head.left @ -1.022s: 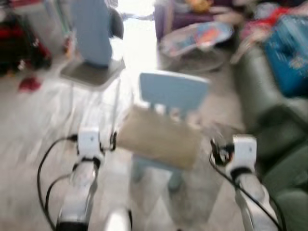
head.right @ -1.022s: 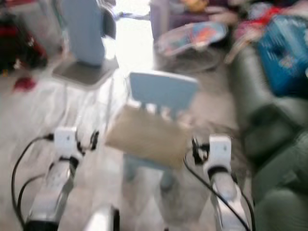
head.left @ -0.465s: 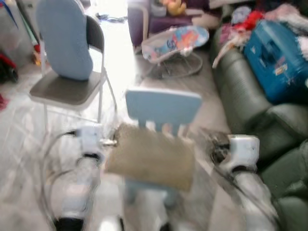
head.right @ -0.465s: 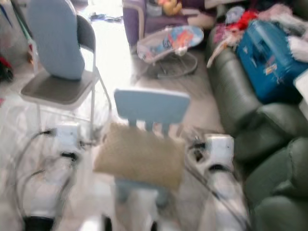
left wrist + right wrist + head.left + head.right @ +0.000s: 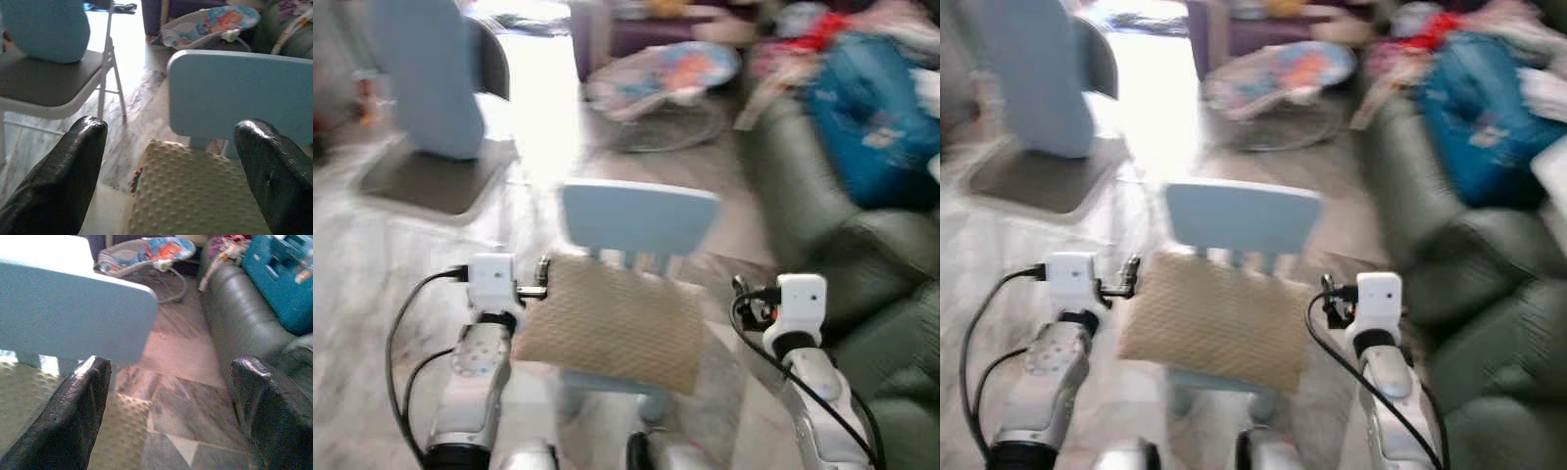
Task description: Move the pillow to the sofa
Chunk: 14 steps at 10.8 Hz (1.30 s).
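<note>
Resting on the seat of a small light-blue chair, the tan quilted pillow lay against the chair's backrest, between the robot's 2 raised silver arms. The left end effector sat at the pillow's left edge with its 2 black fingers spread wide apart, holding nothing; the pillow's dimpled surface and the blue backrest showed between them in the left wrist view. The right end effector sat near the pillow's right edge, its fingers likewise spread apart and empty, with a corner of the pillow, the marbled floor and the chair back between them. To the robot's right stood the dark green sofa, well apart from the pillow, with a blue bag and loose clothes on it. A grey folding chair carrying a pale blue cushion stood ahead on the left, and a colourful baby bouncer lay farther back on the floor.
</note>
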{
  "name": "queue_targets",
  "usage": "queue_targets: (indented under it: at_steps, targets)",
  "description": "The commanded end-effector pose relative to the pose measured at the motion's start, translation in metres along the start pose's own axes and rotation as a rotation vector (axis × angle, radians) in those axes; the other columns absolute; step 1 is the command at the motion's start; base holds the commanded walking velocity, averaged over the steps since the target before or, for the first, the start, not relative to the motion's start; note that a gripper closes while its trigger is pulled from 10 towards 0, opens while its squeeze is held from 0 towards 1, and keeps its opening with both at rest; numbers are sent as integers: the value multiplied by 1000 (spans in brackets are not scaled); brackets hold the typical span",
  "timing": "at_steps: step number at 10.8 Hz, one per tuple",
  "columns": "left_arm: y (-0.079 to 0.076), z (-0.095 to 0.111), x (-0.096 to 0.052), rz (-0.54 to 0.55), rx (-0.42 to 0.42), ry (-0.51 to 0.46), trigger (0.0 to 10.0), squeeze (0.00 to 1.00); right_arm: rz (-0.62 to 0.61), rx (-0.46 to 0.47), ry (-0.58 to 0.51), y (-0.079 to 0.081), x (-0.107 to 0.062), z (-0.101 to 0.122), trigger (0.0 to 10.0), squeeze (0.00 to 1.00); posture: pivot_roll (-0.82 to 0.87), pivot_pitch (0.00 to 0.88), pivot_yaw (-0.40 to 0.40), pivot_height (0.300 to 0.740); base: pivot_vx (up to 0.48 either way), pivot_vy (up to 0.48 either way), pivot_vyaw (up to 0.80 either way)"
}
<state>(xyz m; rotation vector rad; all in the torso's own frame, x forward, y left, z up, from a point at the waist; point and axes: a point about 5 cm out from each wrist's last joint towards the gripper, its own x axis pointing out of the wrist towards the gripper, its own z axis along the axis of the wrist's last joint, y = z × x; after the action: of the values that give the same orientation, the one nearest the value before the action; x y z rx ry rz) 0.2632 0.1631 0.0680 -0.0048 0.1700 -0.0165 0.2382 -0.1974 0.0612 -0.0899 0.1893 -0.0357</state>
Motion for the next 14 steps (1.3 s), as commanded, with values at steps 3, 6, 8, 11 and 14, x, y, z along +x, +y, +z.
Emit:
queue_targets:
  at_steps: [3,6,8,11,14]
  targets:
    - [1,2,0,5,46,-4,10000,0,0,1,1,0,1,-1,10000,0,-12,108,-71,735,0,0,0]
    - [4,2,0,-1,54,2,10000,0,1,-5,-6,0,0,0,10000,0,-18,112,-67,735,0,0,0]
    - [4,0,-2,-2,66,9,10000,0,3,-6,-7,-1,1,0,10000,0,-19,113,-68,715,0,0,0]
    - [4,1,-1,-5,92,6,10000,0,-3,-5,-16,-1,1,1,10000,0,-20,112,-63,660,0,0,0]
    - [1,9,4,-66,129,-10,10000,0,-60,32,-23,-1,0,-1,10000,0,-18,113,9,660,0,0,0]
